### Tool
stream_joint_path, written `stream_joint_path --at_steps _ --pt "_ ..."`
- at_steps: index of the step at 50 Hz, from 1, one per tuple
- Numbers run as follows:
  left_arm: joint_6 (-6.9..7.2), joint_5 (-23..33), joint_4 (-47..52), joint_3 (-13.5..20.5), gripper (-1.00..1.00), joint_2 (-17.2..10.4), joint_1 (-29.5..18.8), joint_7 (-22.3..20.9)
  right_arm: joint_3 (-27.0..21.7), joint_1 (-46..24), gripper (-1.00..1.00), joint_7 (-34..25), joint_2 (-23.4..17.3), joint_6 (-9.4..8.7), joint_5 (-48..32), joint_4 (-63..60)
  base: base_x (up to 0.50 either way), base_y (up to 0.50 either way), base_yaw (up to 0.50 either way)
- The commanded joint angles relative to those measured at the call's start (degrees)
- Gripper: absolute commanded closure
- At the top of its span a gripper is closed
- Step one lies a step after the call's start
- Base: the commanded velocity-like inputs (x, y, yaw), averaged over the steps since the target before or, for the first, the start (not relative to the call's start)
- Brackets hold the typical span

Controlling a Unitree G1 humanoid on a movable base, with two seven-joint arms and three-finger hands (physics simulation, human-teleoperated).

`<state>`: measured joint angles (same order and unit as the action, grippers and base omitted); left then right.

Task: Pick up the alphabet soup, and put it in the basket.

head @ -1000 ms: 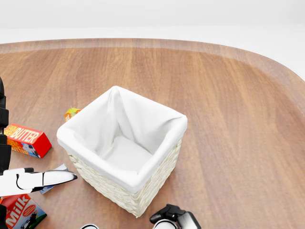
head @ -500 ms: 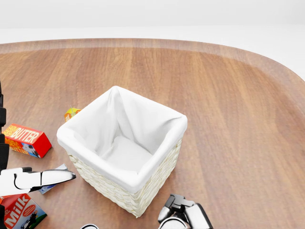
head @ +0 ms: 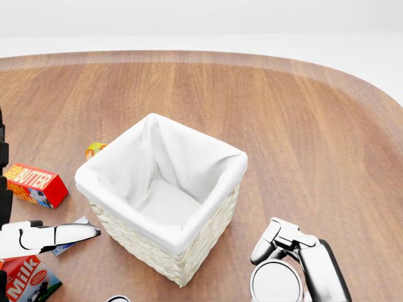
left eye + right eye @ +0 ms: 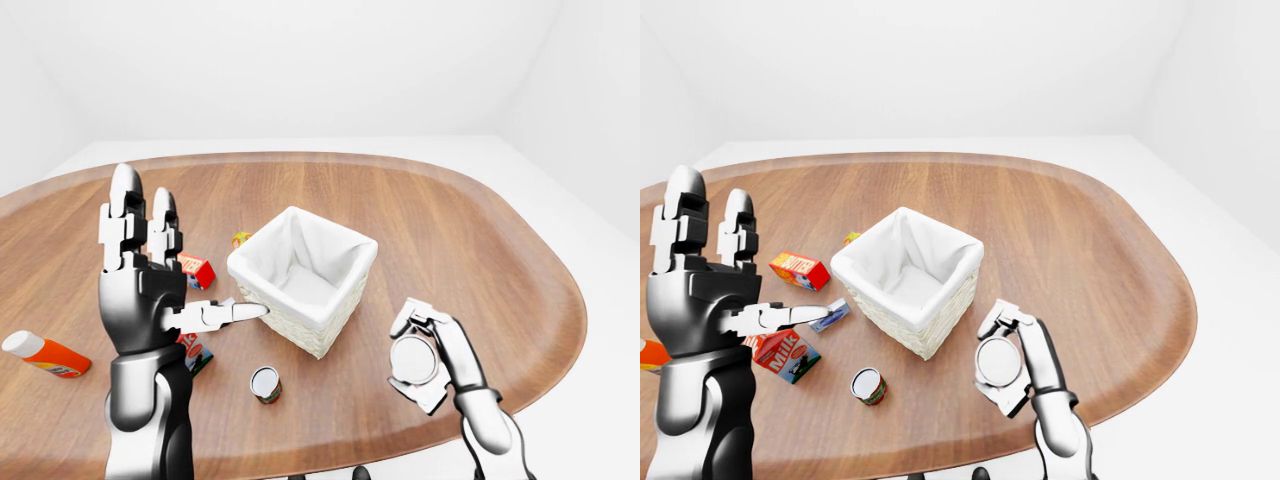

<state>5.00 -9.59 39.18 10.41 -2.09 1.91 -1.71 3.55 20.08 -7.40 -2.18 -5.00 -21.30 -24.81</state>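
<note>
My right hand [image 4: 424, 358] is shut on a can [image 4: 411, 361] that I take for the alphabet soup. Its pale round lid faces the camera. The hand holds it above the table, to the lower right of the basket [image 4: 345, 288] in the left-eye view. In the head view the can [image 3: 275, 284] shows at the bottom edge, right of the basket [image 3: 146, 249]. The basket is white wicker with a white cloth lining and nothing inside. My left hand [image 4: 160, 268] is raised and open with fingers spread, left of the basket, its thumb pointing at the basket wall.
A second small can [image 4: 869, 385] stands on the table below the basket. A butter box [image 4: 800, 270], a milk carton [image 4: 787, 356] and a blue-white packet [image 4: 830, 315] lie left of the basket. An orange-and-white bottle [image 4: 45, 354] lies at the far left. A small yellow box [image 3: 94, 150] sits behind the basket.
My right hand has come up from the bottom edge of the head view and moved right, and the can's lid now shows. The left hand has barely moved.
</note>
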Motion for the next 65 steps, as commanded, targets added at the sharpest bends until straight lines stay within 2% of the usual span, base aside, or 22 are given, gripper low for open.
stream_joint_path --at_steps 1,12,13,15,16,17,21,25,28,34,46,48,52,56,65 --pt "0.0 0.2 0.0 -0.3 -1.0 0.0 0.2 -0.1 -5.7 1.3 1.0 -3.8 2.1 0.0 1.9 -18.7 0.0 0.0 0.0" --pt "0.0 0.0 0.1 -0.2 -1.0 0.1 0.0 0.1 -7.0 -3.2 1.0 -6.0 3.4 0.0 0.6 -29.3 0.0 0.0 0.0" --pt "0.0 0.0 0.0 -0.2 -1.0 0.1 0.1 0.0 -6.6 -7.1 1.0 -7.5 2.6 0.0 -1.6 -32.8 0.0 0.0 0.0" --pt "0.0 0.0 0.0 -0.3 -1.0 0.1 0.1 0.0 -6.4 -7.5 1.0 -7.7 2.6 0.0 -1.9 -33.2 0.0 0.0 0.0" --pt "0.0 0.1 0.4 -0.5 -1.0 0.1 0.3 0.0 -6.6 -11.6 1.0 -9.0 2.1 0.0 -3.3 -34.7 0.0 0.0 0.0" --pt "0.0 0.1 0.5 -0.5 -1.0 0.2 0.3 0.0 -6.5 -12.0 1.0 -9.3 2.1 0.0 -3.6 -35.0 0.0 0.0 0.0" --pt "0.0 0.2 0.5 -0.5 -1.0 0.2 0.2 0.1 -6.9 -17.9 1.0 -12.9 3.4 0.0 -7.2 -35.2 0.0 0.0 0.0" --pt "0.0 0.0 0.8 -0.4 -1.0 0.2 0.1 0.2 -5.2 -23.6 1.0 -15.8 3.7 0.0 -11.6 -35.2 0.0 0.0 0.0" --pt "0.0 0.1 0.6 -0.6 -1.0 0.2 0.2 0.1 -3.4 -27.7 1.0 -16.0 2.2 0.0 -13.2 -35.2 0.0 0.0 0.0" --pt "0.0 0.0 1.0 -0.5 -1.0 0.2 0.2 0.2 -0.1 -31.8 1.0 -14.1 0.5 0.0 -12.9 -31.3 0.0 0.0 0.0" --pt "0.0 -0.1 0.7 -0.4 -1.0 0.1 -0.1 0.2 3.5 -40.1 1.0 -12.1 2.4 0.0 -12.8 -18.3 0.0 0.0 0.0" --pt "0.0 0.0 0.7 -0.4 -1.0 0.1 -0.1 0.2 3.4 -40.1 1.0 -12.2 2.5 0.0 -13.0 -18.1 0.0 0.0 0.0" --pt "0.0 0.3 0.9 -0.7 -1.0 0.1 0.2 0.1 4.0 -45.2 1.0 -11.5 4.2 0.0 -12.8 -11.2 0.0 0.0 0.0" --pt "0.0 0.4 0.5 -0.7 -1.0 0.2 0.1 0.1 4.0 -47.3 1.0 -10.2 5.2 0.0 -12.1 -5.0 0.0 0.0 0.0" --pt "0.0 0.5 -0.1 -0.8 -1.0 0.2 0.1 0.0 2.4 -52.2 1.0 -6.9 5.6 0.0 -8.5 6.7 0.0 0.0 0.0"
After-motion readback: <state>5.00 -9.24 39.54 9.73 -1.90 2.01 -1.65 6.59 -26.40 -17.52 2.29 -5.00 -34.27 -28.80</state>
